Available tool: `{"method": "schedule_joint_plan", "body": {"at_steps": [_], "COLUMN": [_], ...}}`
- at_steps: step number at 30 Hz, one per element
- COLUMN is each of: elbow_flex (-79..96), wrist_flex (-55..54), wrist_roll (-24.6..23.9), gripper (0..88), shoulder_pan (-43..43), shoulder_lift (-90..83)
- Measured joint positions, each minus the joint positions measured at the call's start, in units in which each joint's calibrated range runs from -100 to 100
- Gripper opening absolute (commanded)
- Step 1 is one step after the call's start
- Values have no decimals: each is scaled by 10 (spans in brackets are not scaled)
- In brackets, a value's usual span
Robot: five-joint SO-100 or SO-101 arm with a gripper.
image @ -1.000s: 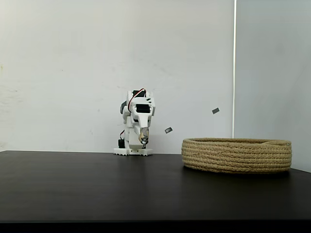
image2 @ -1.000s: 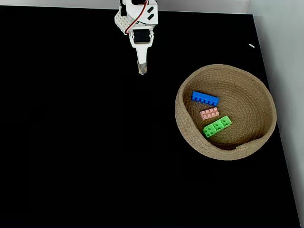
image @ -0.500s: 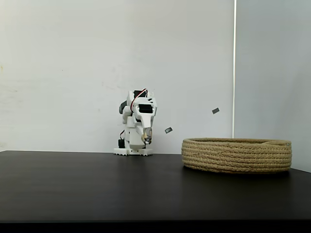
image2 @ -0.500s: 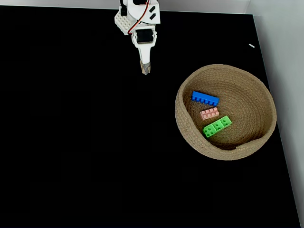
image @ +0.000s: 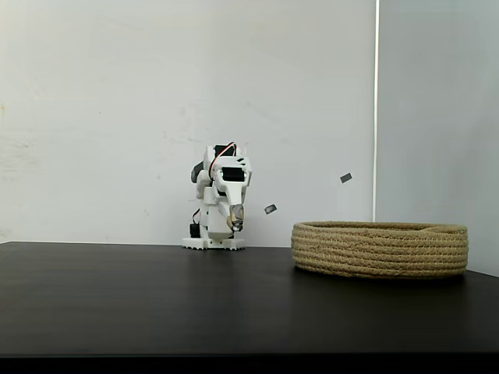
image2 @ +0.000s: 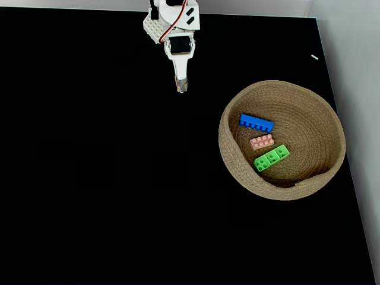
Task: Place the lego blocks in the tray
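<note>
Only from above: lego blocks (image2: 263,141) inside tray (image2: 320,110); side hides them.

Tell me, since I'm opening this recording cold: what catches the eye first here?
In a fixed view from above, three bright bricks stand out inside the tan rope basket at the right: a blue brick, a salmon-pink brick and a green brick, lying close together on its floor. The white arm sits folded at the top edge of the black table, its gripper empty and well clear of the basket.
</note>
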Motion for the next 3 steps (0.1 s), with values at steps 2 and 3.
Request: {"method": "schedule_joint_plan", "body": {"at_steps": [2,3], "elbow_flex": [0,0], "wrist_flex": [0,0], "wrist_roll": [0,0], "gripper": [1,1], "shoulder_pan": [0,0], "shoulder_lift": [0,0]}}
